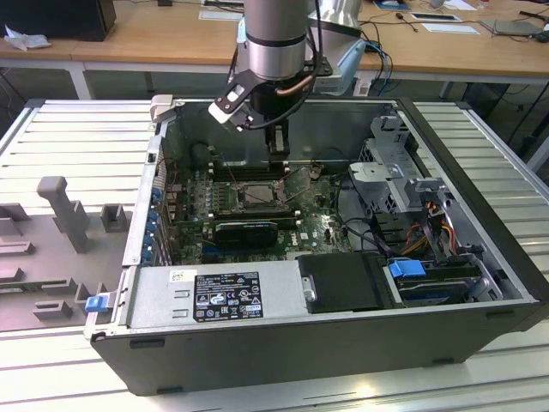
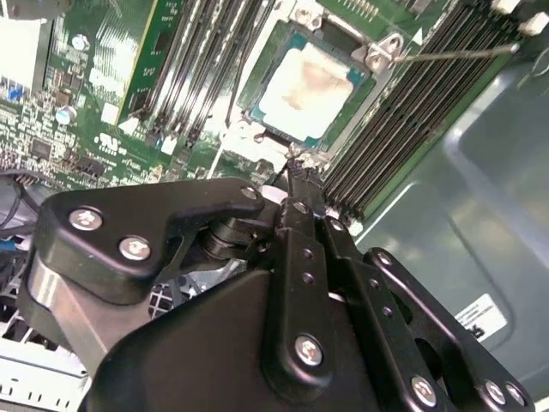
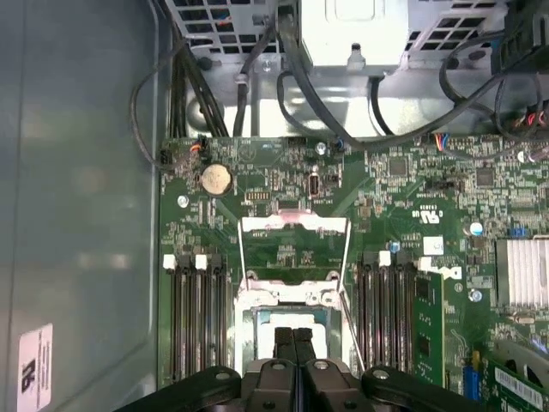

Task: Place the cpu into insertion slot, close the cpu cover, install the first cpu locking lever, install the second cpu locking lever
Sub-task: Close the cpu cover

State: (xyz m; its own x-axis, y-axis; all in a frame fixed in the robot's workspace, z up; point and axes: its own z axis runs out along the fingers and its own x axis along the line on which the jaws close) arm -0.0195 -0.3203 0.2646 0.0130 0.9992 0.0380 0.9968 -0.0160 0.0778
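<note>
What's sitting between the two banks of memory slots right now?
The insertion slot, with the cpu lying in it, as the second wrist view shows.

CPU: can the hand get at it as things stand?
Likely yes. The cpu lies face-up on the green board with nothing across its face, and the hand, shut, hangs close above it. The memory slots flank it but look clear of the path.

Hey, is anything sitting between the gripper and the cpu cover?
Nothing visible. The gripper hangs over the seated cpu; the open cover lies just beyond it, with nothing between them.
</note>
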